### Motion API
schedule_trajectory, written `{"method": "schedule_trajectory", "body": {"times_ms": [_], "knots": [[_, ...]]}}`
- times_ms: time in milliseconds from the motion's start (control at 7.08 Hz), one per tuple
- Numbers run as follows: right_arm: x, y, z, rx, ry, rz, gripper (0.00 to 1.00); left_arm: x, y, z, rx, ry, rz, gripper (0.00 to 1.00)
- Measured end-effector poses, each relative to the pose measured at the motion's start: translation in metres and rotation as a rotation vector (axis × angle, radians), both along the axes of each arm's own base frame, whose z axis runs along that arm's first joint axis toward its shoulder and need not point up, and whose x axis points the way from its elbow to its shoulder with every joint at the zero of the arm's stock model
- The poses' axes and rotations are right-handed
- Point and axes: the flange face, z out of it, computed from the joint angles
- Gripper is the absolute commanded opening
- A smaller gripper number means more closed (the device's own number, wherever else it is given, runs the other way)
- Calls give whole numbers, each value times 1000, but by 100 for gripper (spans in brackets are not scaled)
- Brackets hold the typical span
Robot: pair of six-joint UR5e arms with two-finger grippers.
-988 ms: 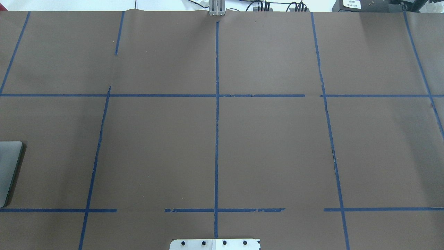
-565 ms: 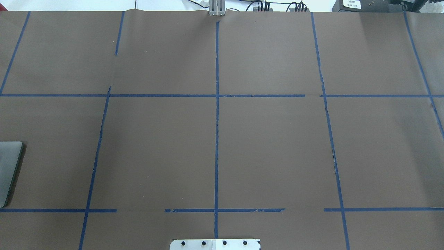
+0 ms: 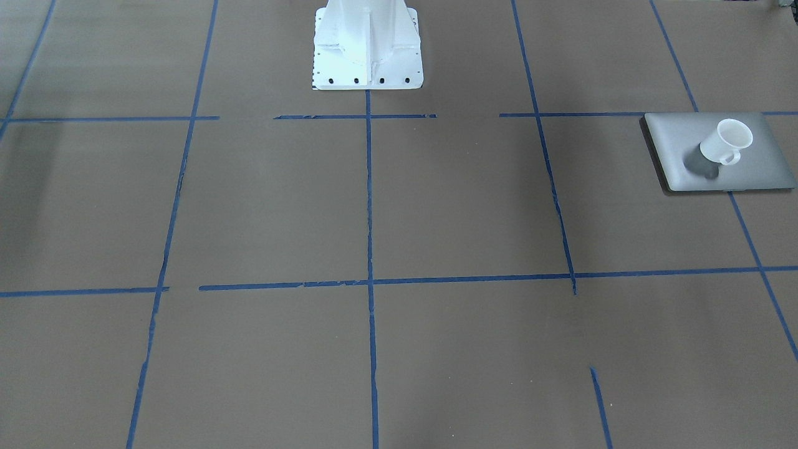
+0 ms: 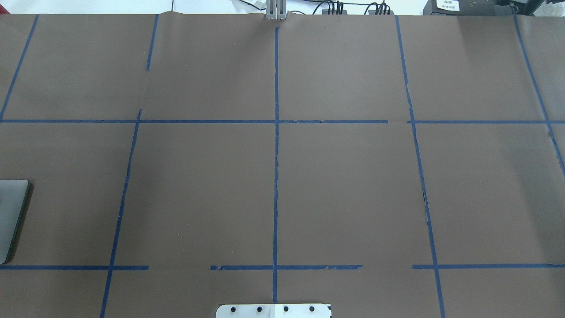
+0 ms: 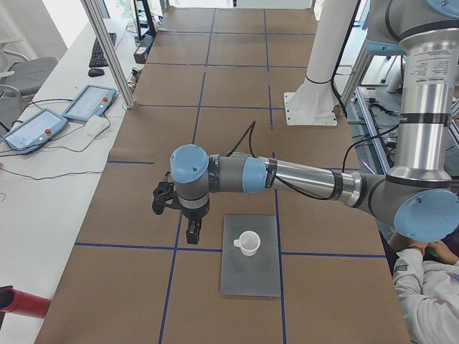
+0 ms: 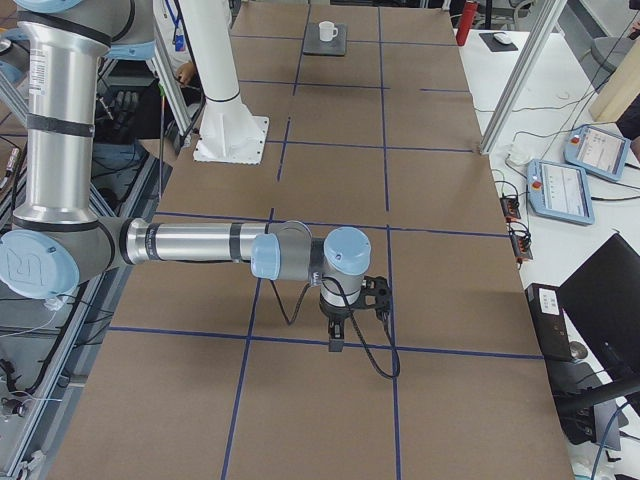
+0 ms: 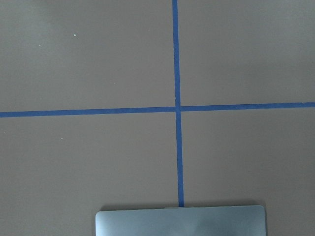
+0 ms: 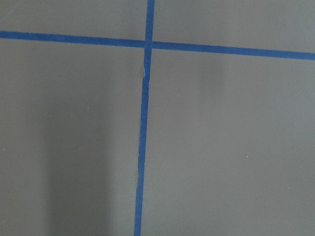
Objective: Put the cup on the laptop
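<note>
The white cup [image 3: 726, 142] stands upright on the silver-grey laptop [image 3: 673, 146], which lies flat on the table. Both also show in the exterior left view, cup [image 5: 248, 244] on laptop [image 5: 251, 279], and far off in the exterior right view, cup [image 6: 326, 31] on laptop [image 6: 338, 46]. The laptop's edge shows in the overhead view [image 4: 11, 212] and in the left wrist view [image 7: 182, 221]. My left gripper [image 5: 192, 233] hangs beside the laptop, apart from the cup; I cannot tell whether it is open or shut. My right gripper [image 6: 335, 338] hangs over bare table far from both; I cannot tell its state.
Brown paper with blue tape lines [image 4: 276, 176] covers the table. The white robot base [image 3: 368, 43] stands at the table's edge. Teach pendants [image 5: 90, 104] and cables lie on the side bench. A person [image 5: 430, 287] sits near the left arm's base.
</note>
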Motion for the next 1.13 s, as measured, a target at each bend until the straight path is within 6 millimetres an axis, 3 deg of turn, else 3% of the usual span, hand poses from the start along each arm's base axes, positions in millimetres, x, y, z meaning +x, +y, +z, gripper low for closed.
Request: {"method": "schedule_trajectory", "body": {"times_ms": [282,706,1129], "knots": [[0,0,0,0,0,0,100,11,10,2,1,1,25,100],[0,0,0,1,0,0,100,12,42,24,-38,5,29,100],[0,0,0,0,0,0,100,11,44,22,-40,20,23,100]]}}
